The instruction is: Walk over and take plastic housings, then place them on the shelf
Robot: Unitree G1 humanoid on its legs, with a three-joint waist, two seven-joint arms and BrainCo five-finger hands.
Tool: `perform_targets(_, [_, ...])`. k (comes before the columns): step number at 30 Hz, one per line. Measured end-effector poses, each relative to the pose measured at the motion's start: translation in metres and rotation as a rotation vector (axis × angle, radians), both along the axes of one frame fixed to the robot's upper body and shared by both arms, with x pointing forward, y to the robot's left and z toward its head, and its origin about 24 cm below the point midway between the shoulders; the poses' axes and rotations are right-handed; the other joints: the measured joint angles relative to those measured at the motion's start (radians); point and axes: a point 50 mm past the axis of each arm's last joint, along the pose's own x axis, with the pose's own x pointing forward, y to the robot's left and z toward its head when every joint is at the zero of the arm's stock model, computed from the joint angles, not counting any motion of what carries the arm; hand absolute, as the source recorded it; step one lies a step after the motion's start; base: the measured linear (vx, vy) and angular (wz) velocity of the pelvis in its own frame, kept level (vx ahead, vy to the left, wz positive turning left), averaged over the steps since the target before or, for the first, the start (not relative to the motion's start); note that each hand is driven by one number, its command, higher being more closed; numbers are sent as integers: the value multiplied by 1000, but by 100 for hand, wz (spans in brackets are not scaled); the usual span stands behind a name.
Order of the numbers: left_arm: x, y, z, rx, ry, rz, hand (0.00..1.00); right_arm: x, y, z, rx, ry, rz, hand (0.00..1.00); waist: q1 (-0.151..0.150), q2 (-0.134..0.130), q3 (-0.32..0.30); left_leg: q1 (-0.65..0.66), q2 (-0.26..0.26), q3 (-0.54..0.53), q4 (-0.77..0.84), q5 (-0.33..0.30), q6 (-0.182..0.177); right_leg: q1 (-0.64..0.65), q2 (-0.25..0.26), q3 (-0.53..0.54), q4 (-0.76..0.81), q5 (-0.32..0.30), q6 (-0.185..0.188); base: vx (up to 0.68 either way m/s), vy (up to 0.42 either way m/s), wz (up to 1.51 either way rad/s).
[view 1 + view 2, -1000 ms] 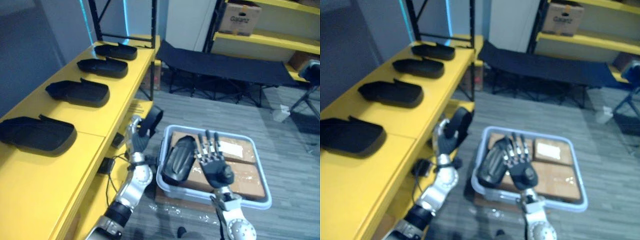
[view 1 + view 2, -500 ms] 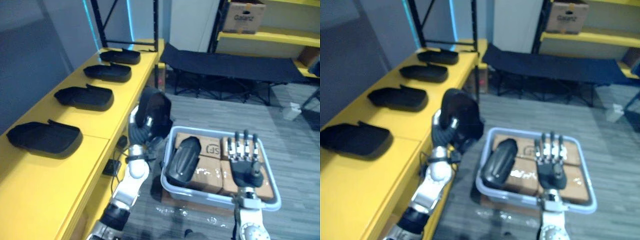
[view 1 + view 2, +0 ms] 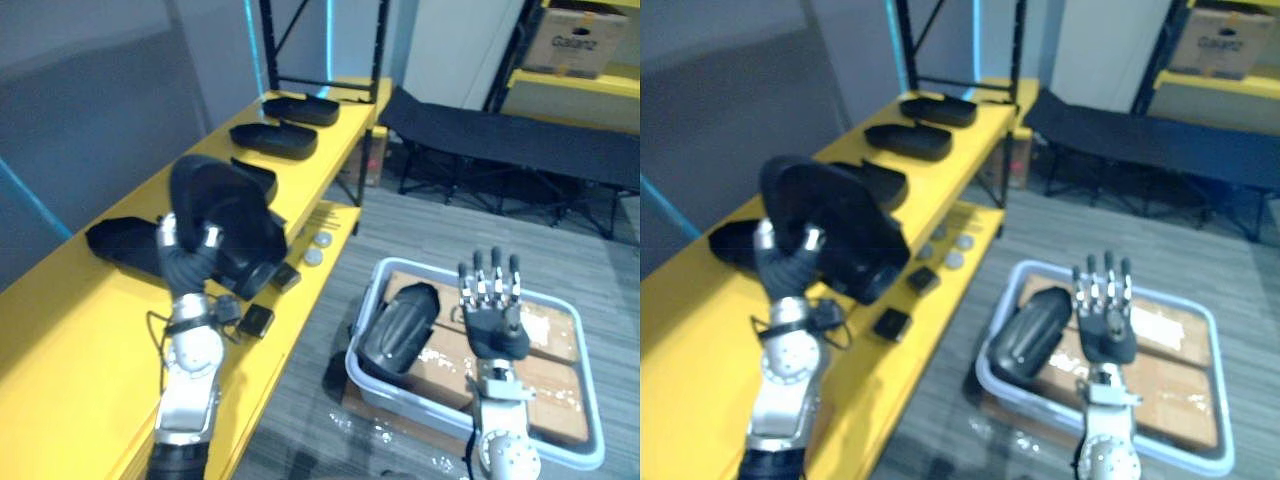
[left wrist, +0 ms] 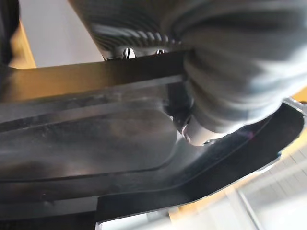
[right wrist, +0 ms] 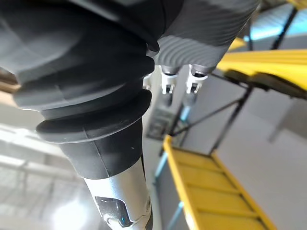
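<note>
My left hand [image 3: 186, 264] is shut on a black plastic housing [image 3: 228, 222] and holds it tilted above the top of the yellow shelf [image 3: 60, 340]. In the left wrist view the housing [image 4: 96, 153] lies right against the hand's cover. Four more housings lie in a row on the shelf: a far one [image 3: 300, 108], a second [image 3: 272, 140], a third and a near one [image 3: 112, 240] partly behind the held housing. Another housing [image 3: 398, 326] leans in a pale bin [image 3: 420, 412] on the floor. My right hand [image 3: 492, 312] is open, fingers straight up, over the bin.
Cardboard boxes [image 3: 545, 390] line the bin. Small black blocks [image 3: 258, 320] and round discs [image 3: 318, 242] lie on the shelf's lower level. A black folding cot [image 3: 510, 145] stands behind, and a cardboard box [image 3: 585, 40] sits on a far yellow rack.
The camera has swung left. My left hand has raised the housing from beside the bin up and left over the shelf top. The right hand stays open above the bin.
</note>
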Motion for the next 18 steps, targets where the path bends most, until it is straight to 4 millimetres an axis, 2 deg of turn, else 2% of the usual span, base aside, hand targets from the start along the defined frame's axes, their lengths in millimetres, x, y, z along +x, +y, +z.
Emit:
perform_targets(6, [-22, 43, -1, 33, 17, 179, 100, 10, 3, -3, -20, 22, 56, 0, 46, 10, 13, -1, -7, -44, 0, 2, 2, 29, -5, -38, -8, -3, -4, 16, 2, 22])
perform_targets(12, [-54, 80, 0, 51, 15, 350, 100, 21, 4, -4, -34, 35, 88, 0, 88, 14, 34, -14, -17, -92, 1, 7, 6, 44, -13, -84, -9, -14, -6, 15, -1, 23])
perform_targets(18, [-76, 98, 1, 7, -38, 412, 100, 29, 8, 2, -45, 8, 106, 0, 127, 3, 70, -20, -24, -130, 26, 2, 10, 69, -19, -111, -3, -24, -20, 7, 3, 20])
